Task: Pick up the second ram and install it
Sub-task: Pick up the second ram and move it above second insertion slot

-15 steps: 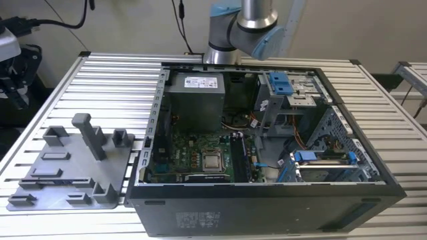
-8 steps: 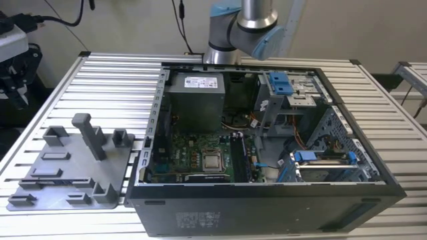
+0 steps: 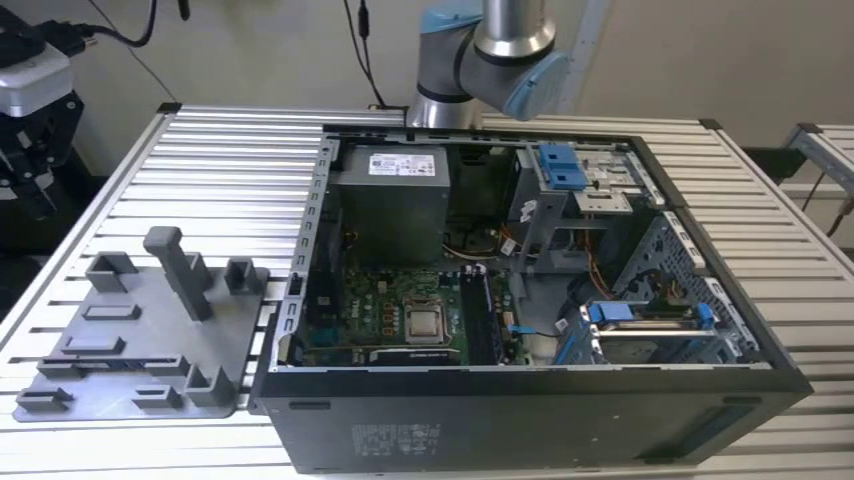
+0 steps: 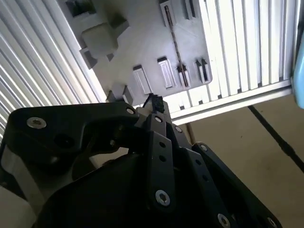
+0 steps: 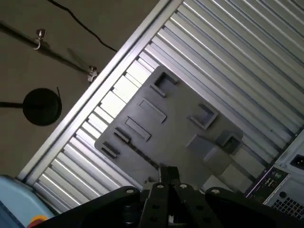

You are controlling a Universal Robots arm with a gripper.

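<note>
Drawn narrow and empty, the end effector hangs over the grey holder plate near the worktop's edge, where the second ram seemingly stands edge-up along the plate's outer edge, probably for easy pinching.

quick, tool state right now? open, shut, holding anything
Tool: cannot be told whether it is open or closed, or holding anything.

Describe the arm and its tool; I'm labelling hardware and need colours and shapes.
The arm is a silver metal tube meeting rounded grey joint housings with light blue end caps. The tool is matte black: flat linkage bars pinned with silver screw heads on a bulky black body.
</note>
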